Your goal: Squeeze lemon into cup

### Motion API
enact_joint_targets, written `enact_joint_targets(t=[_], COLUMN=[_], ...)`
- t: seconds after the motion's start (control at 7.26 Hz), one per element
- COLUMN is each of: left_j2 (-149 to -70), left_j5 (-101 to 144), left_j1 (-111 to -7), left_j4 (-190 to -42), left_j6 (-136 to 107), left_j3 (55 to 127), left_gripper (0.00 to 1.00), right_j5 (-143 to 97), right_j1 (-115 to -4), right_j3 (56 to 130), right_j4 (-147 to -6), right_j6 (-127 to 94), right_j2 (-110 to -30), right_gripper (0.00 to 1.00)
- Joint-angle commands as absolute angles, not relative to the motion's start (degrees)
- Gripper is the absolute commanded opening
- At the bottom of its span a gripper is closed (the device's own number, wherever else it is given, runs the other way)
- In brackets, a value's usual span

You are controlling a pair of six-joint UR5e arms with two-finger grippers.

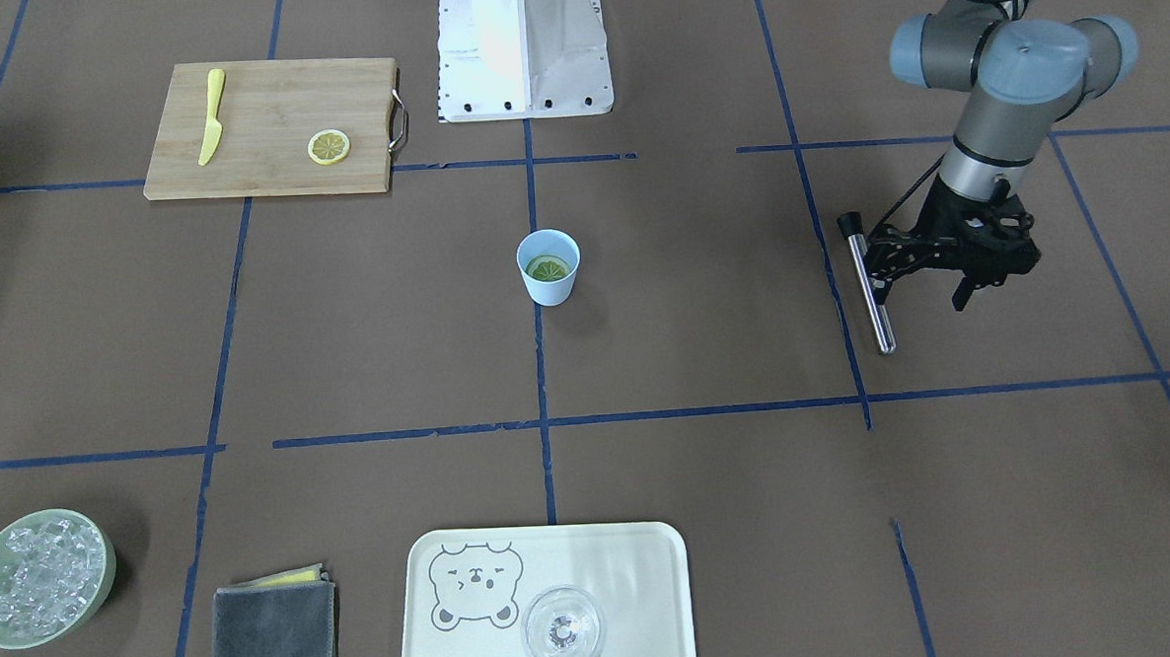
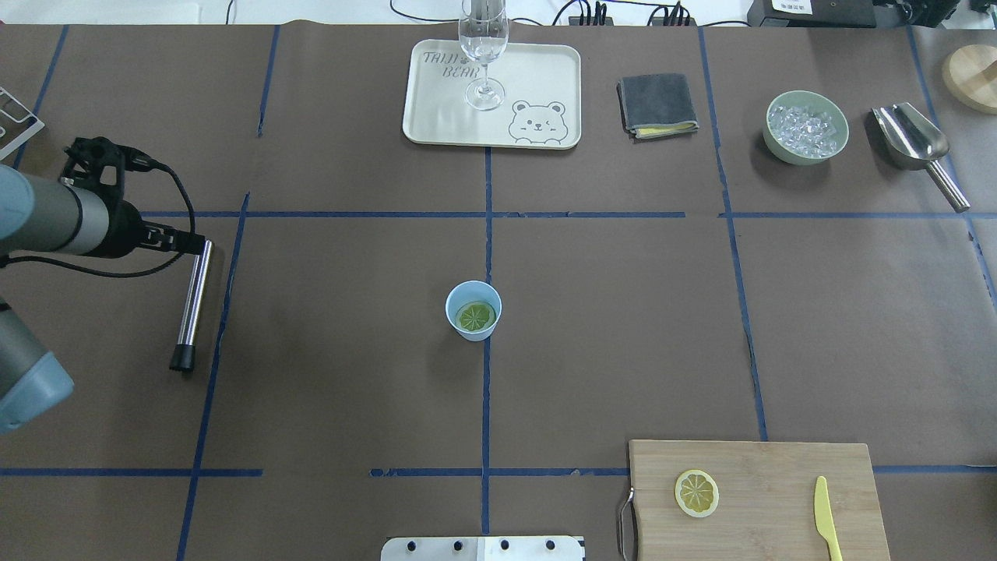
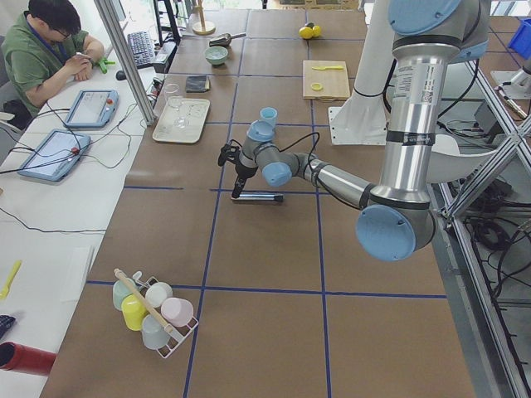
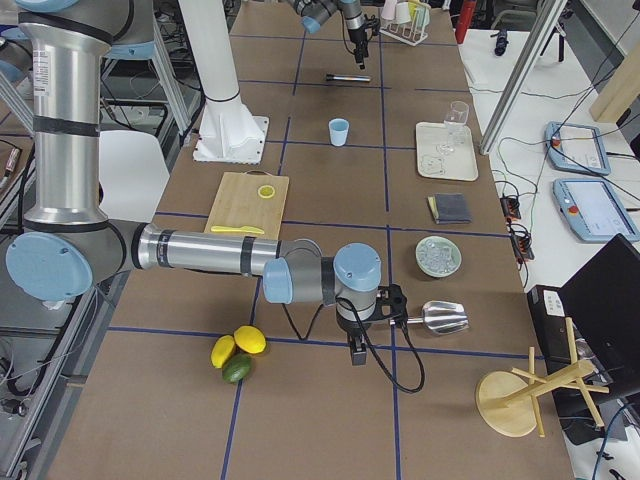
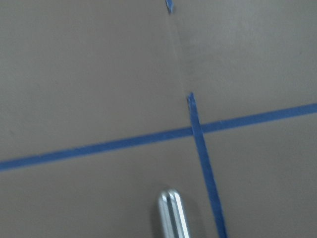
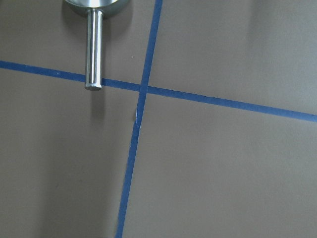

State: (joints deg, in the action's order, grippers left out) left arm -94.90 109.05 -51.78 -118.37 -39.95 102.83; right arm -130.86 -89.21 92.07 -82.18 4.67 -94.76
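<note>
Brown table [image 2: 350,351]: cup [image 2: 473,335] holds a lime slice [image 2: 476,316], bowl [image 2: 806,158] holds ice [image 2: 807,125].

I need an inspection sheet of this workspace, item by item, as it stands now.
Surface: brown table cover, blue tape grid.
Job's things: lime slice inside the cup; lemon slice on cutting board.
Clutter: knife, metal rod, tray with glass, cloth, ice bowl, scoop.
Pincers: left pincer open, by the rod; right pincer near scoop, state not discernible.
Cables: black cable looping at left wrist.
Surroundings: operator seated at side desk.
</note>
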Motion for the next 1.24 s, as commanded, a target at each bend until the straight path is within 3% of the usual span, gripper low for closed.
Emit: enact_joint_targets(t=[0.0, 0.28, 0.55, 1.1], left_j2=[-94.2, -94.8, -88.2, -84.2], left_j5=[116.9, 121.1, 132.7, 132.6], left_j1=[-72.2, -86.8, -88.3, -89.6], left_j4=[-107.6, -94.8, -94.7, -91.4], left_j6=[-8.6, 4.5, 4.5, 4.2], left_j3=[103.5, 102.7, 97.1, 100.3], left_gripper=[1.00, 1.00, 1.00, 1.00], right_j5=[-130.9, -130.9, -130.9, -131.0], right_j1=[-89.2, -89.2, -89.2, -89.3], right_j3=[92.1, 92.2, 92.3, 92.5], right_j4=[-82.2, -82.2, -82.2, -82.2], right_j6=[4.7, 4.7, 4.6, 4.5], right_j2=[-94.8, -95.2, -95.2, -95.2], right_gripper=[1.00, 1.00, 1.00, 1.00])
